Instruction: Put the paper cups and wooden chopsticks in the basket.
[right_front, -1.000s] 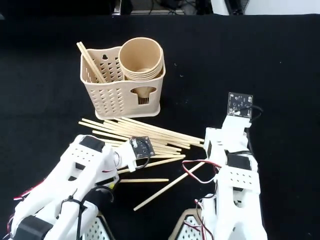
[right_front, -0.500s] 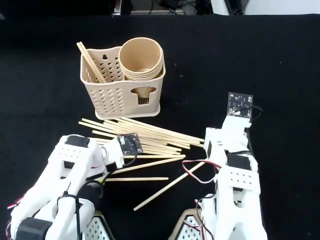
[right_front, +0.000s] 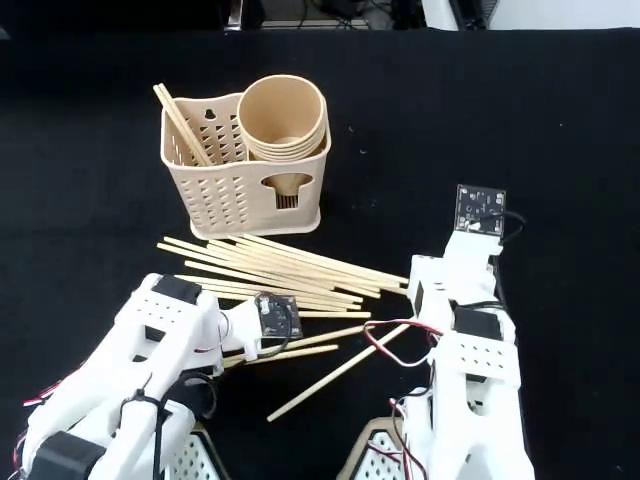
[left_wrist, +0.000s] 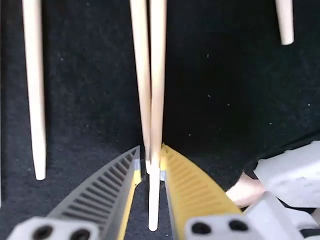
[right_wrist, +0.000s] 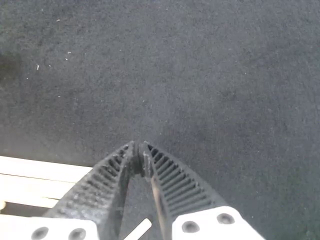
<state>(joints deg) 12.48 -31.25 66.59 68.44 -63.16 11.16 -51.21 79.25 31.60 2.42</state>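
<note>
A beige perforated basket (right_front: 232, 190) stands at the back left, with a stack of paper cups (right_front: 283, 112) in one compartment and chopsticks (right_front: 180, 122) leaning in the other. A pile of wooden chopsticks (right_front: 290, 270) lies on the black cloth in front of it. My left gripper (left_wrist: 149, 161) is shut on the ends of two chopsticks (left_wrist: 156, 75), which run out from under the left wrist (right_front: 270, 318) as a tilted pair (right_front: 310, 343). My right gripper (right_wrist: 138, 150) is shut and holds nothing, low over bare cloth beside the pile's end (right_wrist: 30, 177).
One loose chopstick (right_front: 335, 375) lies slanted between the two arms. More single chopsticks (left_wrist: 34, 90) lie beside the held pair. The right arm (right_front: 470, 350) fills the front right. Bare black cloth spreads to the back right.
The left wrist swung left, then came back to the right and lower. The two loose chopsticks in front of the pile have tilted and now sit in the left gripper. The right arm stayed still.
</note>
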